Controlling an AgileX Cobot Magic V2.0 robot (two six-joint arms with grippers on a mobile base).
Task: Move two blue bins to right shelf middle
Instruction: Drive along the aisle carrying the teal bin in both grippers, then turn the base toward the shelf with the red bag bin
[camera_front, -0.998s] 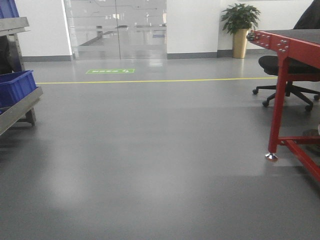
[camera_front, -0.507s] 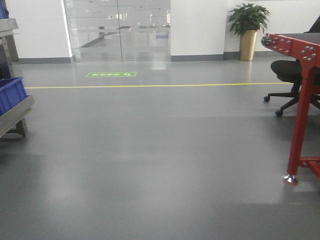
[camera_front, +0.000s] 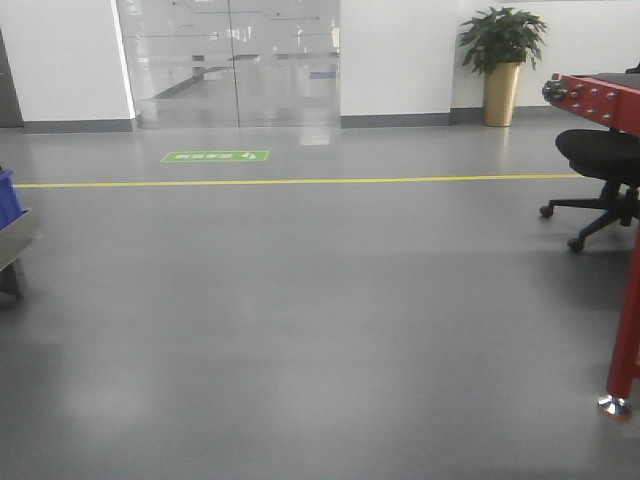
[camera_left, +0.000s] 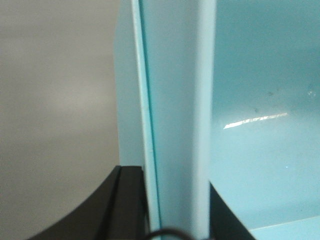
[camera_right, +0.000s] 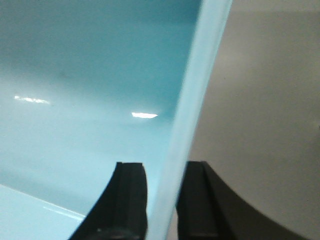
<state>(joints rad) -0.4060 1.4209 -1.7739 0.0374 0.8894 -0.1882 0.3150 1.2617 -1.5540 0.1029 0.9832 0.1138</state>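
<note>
The steel rack (camera_front: 14, 238) and its dark blue crate (camera_front: 7, 193) have slid almost out of view at the left edge, and the red-framed table (camera_front: 627, 300) has drifted right. The pale turquoise bin (camera_left: 260, 100) hangs above the grey floor (camera_front: 300, 330). The left fingers (camera_left: 125, 205) clench one side wall and the right fingers (camera_right: 131, 200) clench another. An office chair (camera_front: 600, 160) stands far right.

We see an office-like workshop hall: glossy grey floor (camera_front: 300, 340), yellow painted floor line (camera_front: 300, 181), glass double doors (camera_front: 230, 60), black wheeled chair (camera_front: 600, 160).
</note>
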